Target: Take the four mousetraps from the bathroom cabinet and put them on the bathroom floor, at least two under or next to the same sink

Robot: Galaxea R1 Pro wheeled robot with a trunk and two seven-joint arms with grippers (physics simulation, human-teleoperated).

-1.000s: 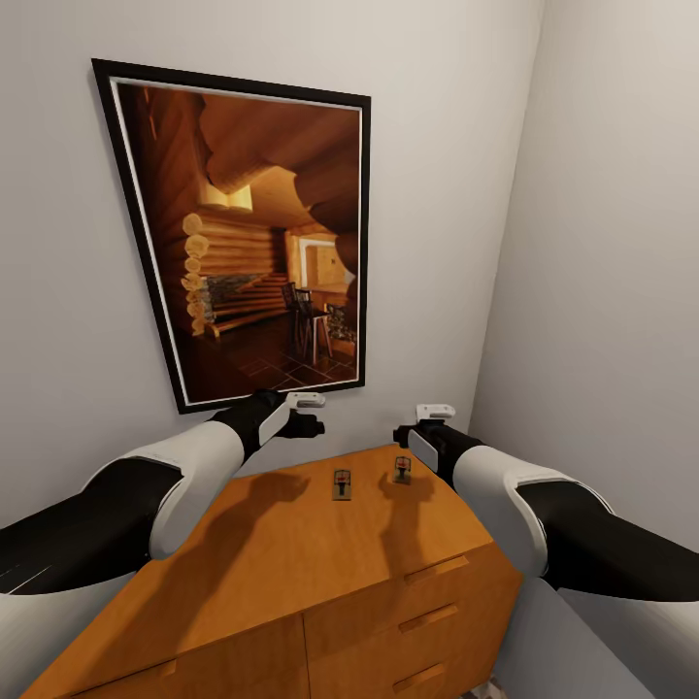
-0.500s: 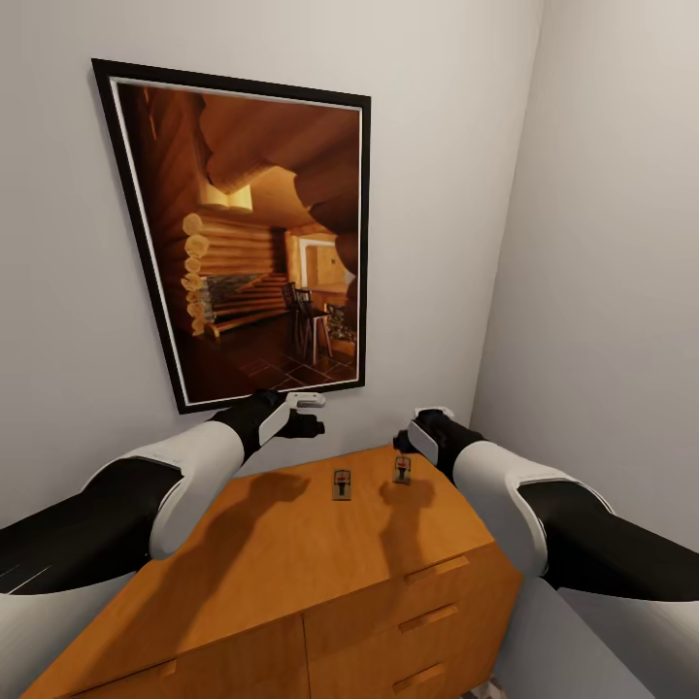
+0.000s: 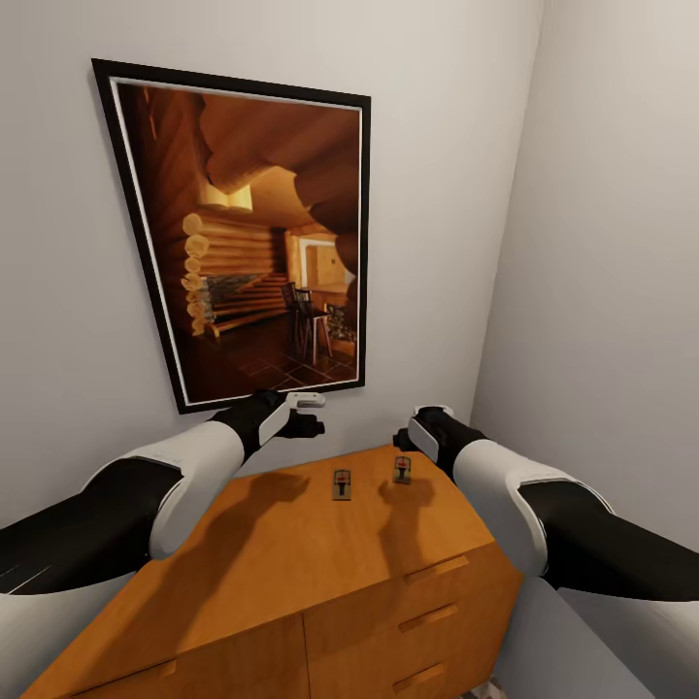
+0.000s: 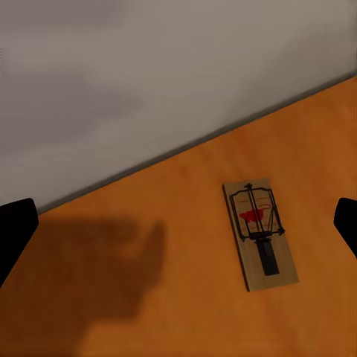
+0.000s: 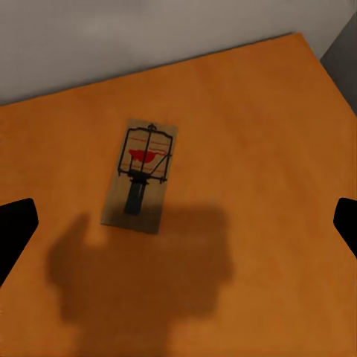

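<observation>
Two mousetraps lie on top of the orange-brown cabinet (image 3: pixel 291 573), near its back right corner: one (image 3: pixel 342 483) further left, one (image 3: pixel 402 470) nearer the corner. My left gripper (image 3: pixel 311 419) hangs open above the cabinet top, close to the wall, up and to the left of the left trap (image 4: pixel 260 234). My right gripper (image 3: pixel 404 443) is open well above the cabinet top, with the right trap (image 5: pixel 141 176) below it, not being touched. The sink is out of view.
A large framed picture (image 3: pixel 248 233) of a log cabin hangs on the wall behind the cabinet. A grey side wall (image 3: pixel 602 291) closes off the right. Drawer fronts with bar handles (image 3: pixel 437 568) face me. A sliver of patterned floor (image 3: pixel 482 692) shows at the cabinet's foot.
My right gripper has dipped and turned slightly toward the right mousetrap. The left arm and both traps have not moved.
</observation>
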